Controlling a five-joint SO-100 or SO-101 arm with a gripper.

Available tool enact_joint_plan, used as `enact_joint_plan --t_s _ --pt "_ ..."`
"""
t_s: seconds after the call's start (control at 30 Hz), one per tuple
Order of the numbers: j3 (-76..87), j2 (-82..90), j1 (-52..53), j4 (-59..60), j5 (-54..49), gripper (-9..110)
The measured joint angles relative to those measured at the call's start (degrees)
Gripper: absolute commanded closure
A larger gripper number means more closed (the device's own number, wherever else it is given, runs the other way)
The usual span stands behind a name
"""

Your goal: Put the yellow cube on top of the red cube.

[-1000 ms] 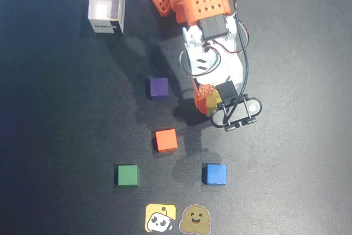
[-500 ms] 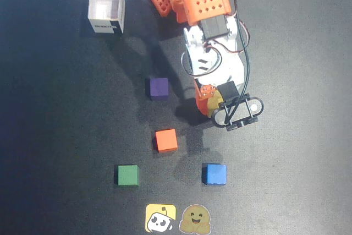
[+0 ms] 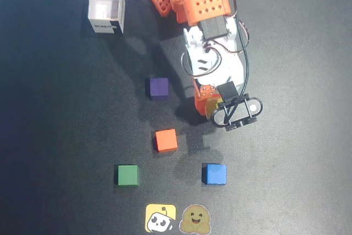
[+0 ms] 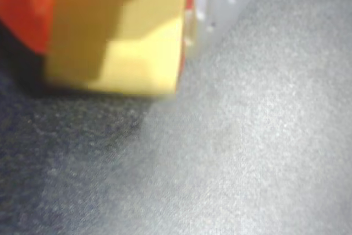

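Clamped on the yellow cube [image 4: 126,42], the gripper [image 3: 210,104] hangs up and right of the reddish-orange cube [image 3: 166,140] in the overhead view.

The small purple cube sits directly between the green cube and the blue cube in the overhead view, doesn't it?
Not quite: in the overhead view the small purple cube sits well above that pair, near the arm. The orange cube lies nearer the small green cube and small blue cube, though still above their line.
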Motion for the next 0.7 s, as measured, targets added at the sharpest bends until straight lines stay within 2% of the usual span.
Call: enact_joint_plan --t_s 0.57,0.7 --pt "-0.1 0.0 0.0 0.5 0.3 84" --pt "-5.5 -4.2 0.0 1.3 0.5 84"
